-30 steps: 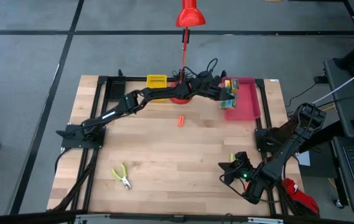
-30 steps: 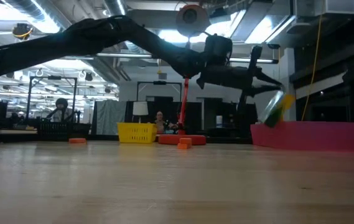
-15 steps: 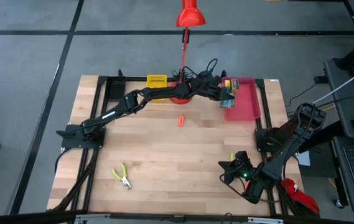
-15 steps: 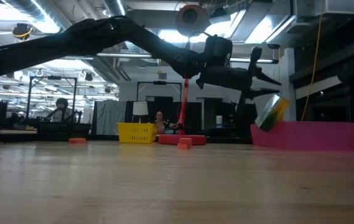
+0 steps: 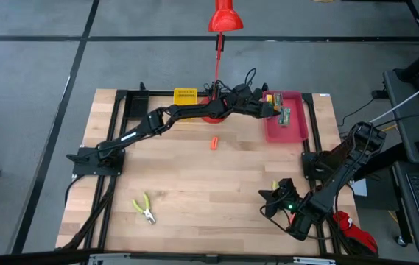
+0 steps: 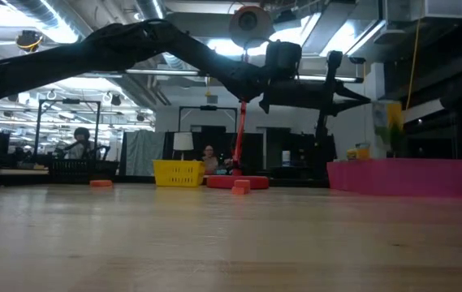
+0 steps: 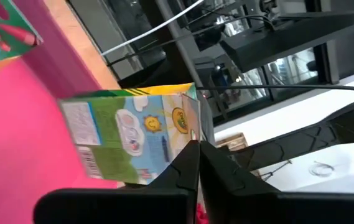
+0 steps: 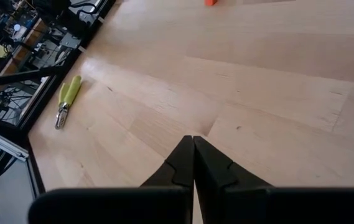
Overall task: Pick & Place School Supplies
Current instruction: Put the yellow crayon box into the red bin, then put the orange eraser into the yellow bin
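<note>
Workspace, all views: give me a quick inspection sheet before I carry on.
Surface: wooden table, mostly bare at its middle.
Job's things: one crayon box is in the air over the pink tray, at the left gripper's tips, another lies in the tray; one orange piece on the wood; one pair of pliers at the near left, another by the right arm.
Clutter: red desk lamp, small yellow basket.
Grippers: left gripper shut, empty, over the pink tray; right gripper shut, empty, low over the near right of the table.
Cables: dark loops behind the lamp base.
Surroundings: people seated far behind the table.
</note>
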Motion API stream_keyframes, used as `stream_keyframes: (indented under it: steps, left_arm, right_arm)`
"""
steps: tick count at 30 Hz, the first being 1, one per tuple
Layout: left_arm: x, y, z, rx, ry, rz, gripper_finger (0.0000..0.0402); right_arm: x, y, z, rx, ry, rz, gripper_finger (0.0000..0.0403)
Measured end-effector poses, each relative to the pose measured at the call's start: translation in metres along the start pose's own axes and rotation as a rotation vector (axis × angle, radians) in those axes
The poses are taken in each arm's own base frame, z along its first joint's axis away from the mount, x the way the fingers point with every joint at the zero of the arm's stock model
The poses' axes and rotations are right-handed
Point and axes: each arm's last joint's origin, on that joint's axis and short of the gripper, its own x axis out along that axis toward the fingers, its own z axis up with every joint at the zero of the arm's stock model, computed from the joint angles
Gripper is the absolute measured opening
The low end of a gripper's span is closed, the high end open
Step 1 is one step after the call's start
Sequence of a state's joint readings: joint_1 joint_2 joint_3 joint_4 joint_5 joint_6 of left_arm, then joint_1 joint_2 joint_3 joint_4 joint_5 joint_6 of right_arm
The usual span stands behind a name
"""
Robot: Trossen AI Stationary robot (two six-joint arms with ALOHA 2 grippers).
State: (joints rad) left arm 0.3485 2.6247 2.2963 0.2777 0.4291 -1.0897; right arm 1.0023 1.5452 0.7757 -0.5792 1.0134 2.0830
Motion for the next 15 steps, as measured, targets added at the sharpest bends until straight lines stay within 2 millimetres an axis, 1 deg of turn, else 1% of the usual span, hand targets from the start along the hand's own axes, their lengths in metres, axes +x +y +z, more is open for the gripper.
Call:
stream_keyframes:
  steps: [6,11,15]
  left_arm:
    - [0.0022,-0.0005,-0.0039,0.012,-0.032,0.033,0.002]
    - [0.0019,0.0042,-0.0062,0.005,-0.008,0.078,0.0048]
    - [0.0019,0.0038,-0.006,0.009,-0.01,0.074,0.007]
  right_arm:
    - [0.0,-0.0006,0.0004,-0.007,-0.002,-0.004,0.0006]
    - [0.0,-0.0008,0.001,-0.009,-0.017,0.001,0.0006]
    - [0.0002,-0.001,0.0016,-0.013,-0.029,0.003,0.0006]
